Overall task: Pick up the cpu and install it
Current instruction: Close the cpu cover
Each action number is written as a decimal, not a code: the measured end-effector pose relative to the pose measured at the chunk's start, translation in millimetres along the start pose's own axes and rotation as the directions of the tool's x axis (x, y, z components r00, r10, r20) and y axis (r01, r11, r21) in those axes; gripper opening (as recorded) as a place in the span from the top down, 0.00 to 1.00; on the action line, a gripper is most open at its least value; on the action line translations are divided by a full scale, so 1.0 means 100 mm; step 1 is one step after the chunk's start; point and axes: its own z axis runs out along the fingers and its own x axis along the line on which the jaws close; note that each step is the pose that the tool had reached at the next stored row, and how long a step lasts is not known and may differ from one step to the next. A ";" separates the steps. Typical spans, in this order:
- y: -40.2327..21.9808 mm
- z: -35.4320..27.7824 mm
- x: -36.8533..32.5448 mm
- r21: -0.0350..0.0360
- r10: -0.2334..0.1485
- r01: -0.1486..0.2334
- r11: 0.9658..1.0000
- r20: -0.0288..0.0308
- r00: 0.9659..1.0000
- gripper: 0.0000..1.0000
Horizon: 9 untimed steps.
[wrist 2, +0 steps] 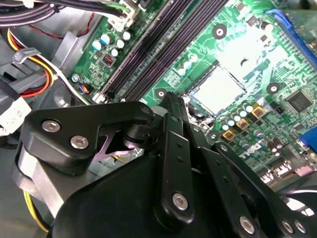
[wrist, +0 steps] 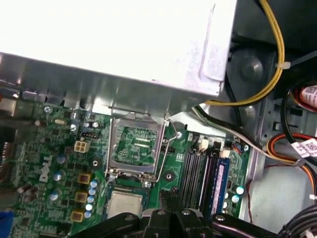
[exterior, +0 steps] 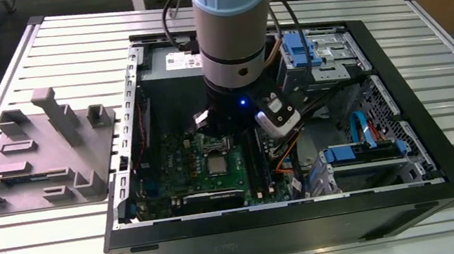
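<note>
With the arm reaching into the open computer case [exterior: 291, 226], I saw the green board [wrist: 178, 163] on its floor (socket frame [wrist: 115, 148] raised). The cpu [wrist 2: 218, 90] lay seated in the socket, so I judged placing done and clamping left. The gripper [wrist 2: 171, 97] hung beside it, fingers together, empty.

Printed matter. In the first wrist view, white lettering [wrist: 45, 168], a maker's mark, stands on the green board [wrist: 64, 134], and a white tag [wrist: 308, 147] wraps a cable bundle [wrist: 283, 148]. In the exterior view, a white label [exterior: 180, 60] sits on the grey metal box [exterior: 155, 72]. Tag and label print is too small to read.
</note>
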 end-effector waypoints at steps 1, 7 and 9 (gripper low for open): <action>0.000 0.007 -0.005 0.000 -0.006 0.006 1.000 0.000 1.000 0.90; -0.002 0.026 -0.010 -0.004 -0.046 0.046 0.999 -0.002 0.999 0.90; -0.002 0.026 -0.011 -0.004 -0.046 0.046 0.999 -0.002 0.999 0.90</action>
